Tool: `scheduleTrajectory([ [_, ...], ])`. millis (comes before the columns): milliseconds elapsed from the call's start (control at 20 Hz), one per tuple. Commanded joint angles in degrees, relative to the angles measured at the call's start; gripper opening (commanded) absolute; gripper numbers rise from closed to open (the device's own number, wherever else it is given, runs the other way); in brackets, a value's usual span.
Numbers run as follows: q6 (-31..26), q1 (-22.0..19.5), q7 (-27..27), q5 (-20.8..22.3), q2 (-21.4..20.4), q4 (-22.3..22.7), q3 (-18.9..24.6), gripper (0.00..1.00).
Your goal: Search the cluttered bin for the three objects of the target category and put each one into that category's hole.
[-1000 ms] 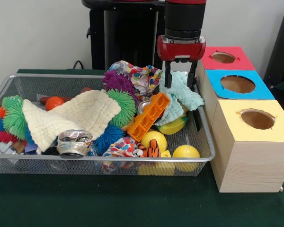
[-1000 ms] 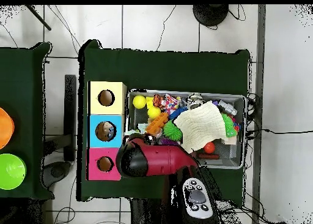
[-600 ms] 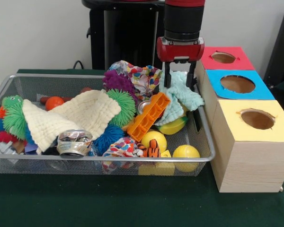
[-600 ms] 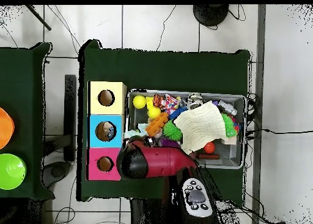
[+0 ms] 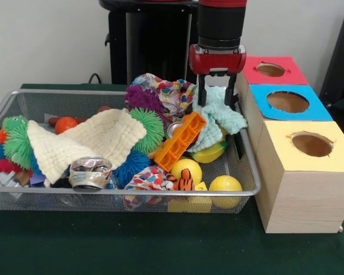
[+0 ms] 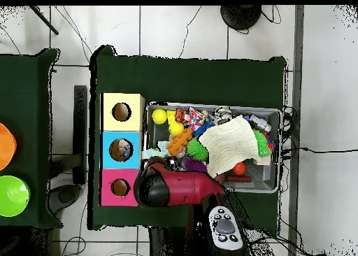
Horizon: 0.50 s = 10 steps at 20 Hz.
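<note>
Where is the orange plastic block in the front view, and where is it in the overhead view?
Front view: the orange block leans in the basket's right half, left of the light blue cloth that the gripper touches.
Overhead view: the orange block lies at the basket's left end, beside the blue box.
Shared landmark: the yellow ball in the basket corner next to the yellow box.

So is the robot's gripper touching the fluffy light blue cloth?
Touching. In the front view the gripper is open and touching the top of the light blue cloth, which lies in the wire bin.
</note>
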State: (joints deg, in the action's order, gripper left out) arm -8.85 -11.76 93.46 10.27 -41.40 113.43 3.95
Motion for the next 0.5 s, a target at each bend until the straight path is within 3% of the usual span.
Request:
scheduleTrajectory([
  [50, 6.6, 0.01, 10.2, 1.55, 4.21, 2.16, -0.59, 1.0],
  [250, 9.35, 0.07, 10.42, 1.24, 7.08, 1.3, -0.66, 1.0],
  [500, 8.87, 0.98, 10.19, 0.09, 7.08, 0.98, -1.11, 1.0],
])
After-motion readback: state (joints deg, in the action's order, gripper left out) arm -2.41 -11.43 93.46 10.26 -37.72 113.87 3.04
